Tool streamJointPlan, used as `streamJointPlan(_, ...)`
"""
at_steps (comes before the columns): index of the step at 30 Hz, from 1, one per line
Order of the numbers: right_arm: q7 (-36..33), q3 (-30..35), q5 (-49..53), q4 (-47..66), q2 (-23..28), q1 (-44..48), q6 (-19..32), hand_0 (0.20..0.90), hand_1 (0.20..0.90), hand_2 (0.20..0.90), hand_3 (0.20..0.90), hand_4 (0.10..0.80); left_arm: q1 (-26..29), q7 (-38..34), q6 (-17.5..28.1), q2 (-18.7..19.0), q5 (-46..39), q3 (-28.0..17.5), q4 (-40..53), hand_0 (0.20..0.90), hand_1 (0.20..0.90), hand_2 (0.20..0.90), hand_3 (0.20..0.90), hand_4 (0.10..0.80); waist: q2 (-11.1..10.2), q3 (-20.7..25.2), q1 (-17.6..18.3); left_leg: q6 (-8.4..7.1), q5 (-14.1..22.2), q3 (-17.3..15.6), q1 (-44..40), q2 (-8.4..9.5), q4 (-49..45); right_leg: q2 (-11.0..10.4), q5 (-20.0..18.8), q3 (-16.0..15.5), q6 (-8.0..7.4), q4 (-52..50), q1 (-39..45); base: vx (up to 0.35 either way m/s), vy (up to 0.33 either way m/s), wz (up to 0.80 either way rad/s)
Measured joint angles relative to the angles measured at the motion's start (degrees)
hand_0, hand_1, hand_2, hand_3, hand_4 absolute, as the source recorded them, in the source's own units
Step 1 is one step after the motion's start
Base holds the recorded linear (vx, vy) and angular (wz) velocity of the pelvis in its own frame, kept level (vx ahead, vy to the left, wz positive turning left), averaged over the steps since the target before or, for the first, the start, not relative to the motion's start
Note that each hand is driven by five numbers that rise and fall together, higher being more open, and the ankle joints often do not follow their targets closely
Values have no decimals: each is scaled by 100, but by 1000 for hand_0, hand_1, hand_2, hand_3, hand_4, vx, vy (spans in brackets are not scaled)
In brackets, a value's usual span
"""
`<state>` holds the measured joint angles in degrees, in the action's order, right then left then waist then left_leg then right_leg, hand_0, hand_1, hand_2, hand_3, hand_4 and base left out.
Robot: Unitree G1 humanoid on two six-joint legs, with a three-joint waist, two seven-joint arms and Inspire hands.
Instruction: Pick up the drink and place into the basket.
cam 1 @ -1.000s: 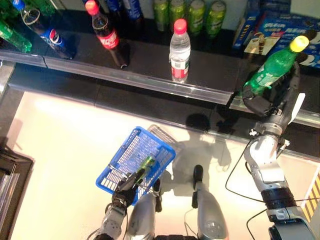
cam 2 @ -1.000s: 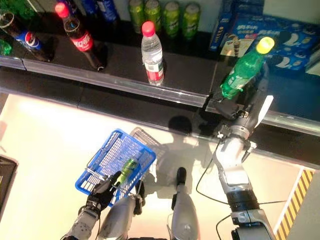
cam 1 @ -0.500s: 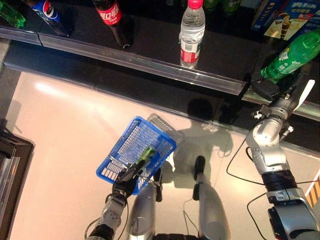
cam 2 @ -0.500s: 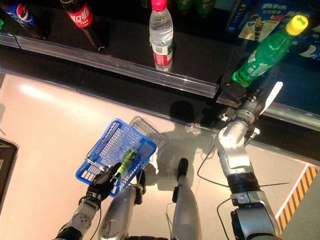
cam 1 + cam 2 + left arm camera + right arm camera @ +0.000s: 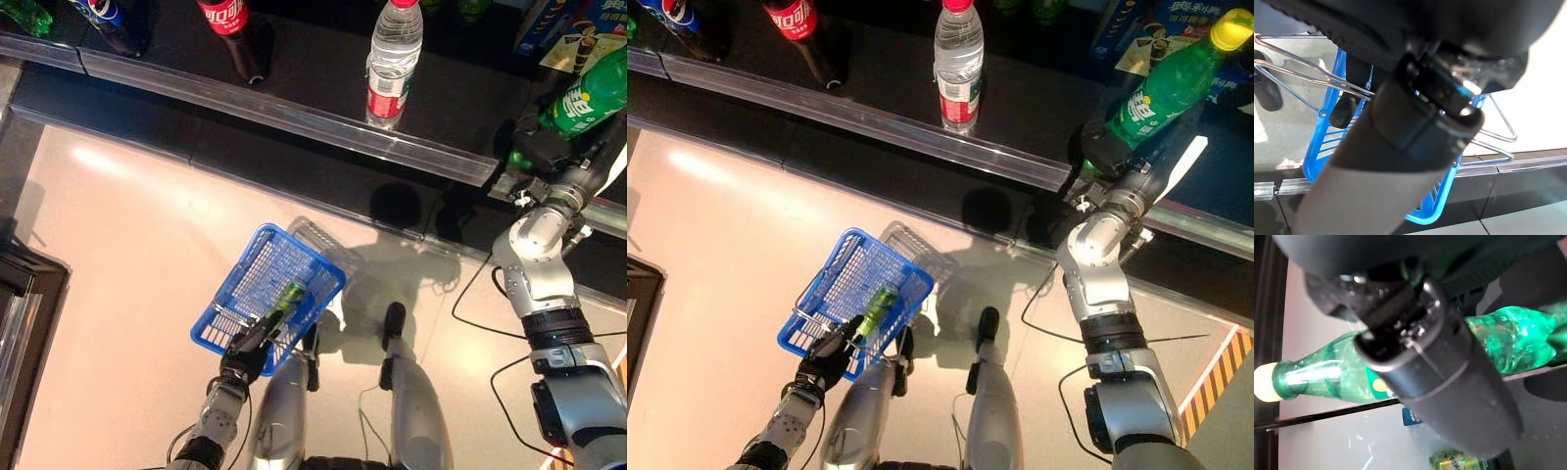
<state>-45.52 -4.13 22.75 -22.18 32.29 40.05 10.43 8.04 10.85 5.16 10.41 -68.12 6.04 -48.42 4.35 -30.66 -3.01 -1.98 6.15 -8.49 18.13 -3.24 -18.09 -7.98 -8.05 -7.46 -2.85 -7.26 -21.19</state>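
My right hand (image 5: pixel 1109 153) is open around the lower part of a green bottle (image 5: pixel 1161 83) with a yellow cap. The bottle is at the front edge of the dark shelf (image 5: pixel 294 116) at the upper right. The bottle also shows past the hand in the right wrist view (image 5: pixel 1322 377). My left hand (image 5: pixel 245 357) is shut on the wire handles (image 5: pixel 1298 73) of the blue basket (image 5: pixel 257 279), which hangs low at the left, off the floor. A green can (image 5: pixel 287 297) lies inside it.
On the shelf stand a water bottle (image 5: pixel 392 61) with a red label, a cola bottle (image 5: pixel 233 27) and a blue-labelled bottle (image 5: pixel 106 14). Blue snack boxes (image 5: pixel 1151 29) stand behind the green bottle. A dark cabinet (image 5: pixel 20 294) is at the far left.
The whole picture has shifted, so the camera has moved. My right hand is open around the green bottle by the shelf edge, and the blue basket hangs as before.
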Motion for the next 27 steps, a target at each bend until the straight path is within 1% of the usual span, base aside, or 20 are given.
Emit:
streamJointPlan(6, -10, 12, 120, -224, 7, 18, -30, 300, 300, 300, 200, 100, 2, 0, -60, 6, 0, 0, -11, 300, 300, 300, 200, 100, 3, -1, -16, 8, -10, 43, -43, 28, -17, -38, 89, -16, -2, -171, -8, -13, 21, 5)
streamJointPlan(12, -10, 30, 206, -335, 80, 23, -55, 300, 300, 300, 200, 100, 1, 11, -176, 9, -24, -9, -23, 300, 300, 300, 200, 100, 63, -22, -17, 24, -22, 75, -123, 87, -39, -113, 210, -21, -14, -414, -7, -21, 42, 4)
streamJointPlan(18, -10, 134, 205, -400, 122, -25, -62, 300, 300, 300, 200, 100, -16, 17, -187, 7, -74, -9, -24, 300, 300, 300, 200, 100, 71, -26, -34, 23, -22, 112, -210, 107, -101, -156, 298, -41, -1, -613, 36, -28, 43, 4)
streamJointPlan(19, -10, 148, 199, -388, 122, -92, -71, 300, 300, 300, 200, 100, -28, 17, -187, 5, -102, -13, -23, 300, 300, 300, 200, 100, 71, -26, -25, 24, -22, 115, -242, 114, -108, -167, 341, -40, 20, -663, 56, -14, 58, 1)
streamJointPlan(22, -10, 268, 40, -234, 122, -409, -209, 300, 300, 300, 200, 100, -103, 21, -185, -39, -188, -78, -12, 300, 300, 300, 200, 100, 72, -25, -17, 25, -20, 119, -373, 126, -96, -187, 430, -39, 22, -731, 157, 11, 53, 2)
streamJointPlan(26, 12, 587, -302, 700, 113, -1431, -323, 300, 300, 300, 200, 100, -349, 22, -191, -159, -298, -349, 59, 300, 300, 300, 200, 100, 77, -23, 23, 24, -19, 117, -693, 128, 23, -191, 501, -43, 8, -739, 419, 43, 39, 0)
streamJointPlan(27, 33, 623, -358, 829, 105, -1570, -323, 300, 300, 300, 200, 100, -400, 22, -192, -186, -298, -394, 87, 300, 300, 300, 200, 100, 77, -23, 39, 22, -14, 115, -753, 128, 44, -191, 519, -39, 4, -739, 467, 29, 38, -2)
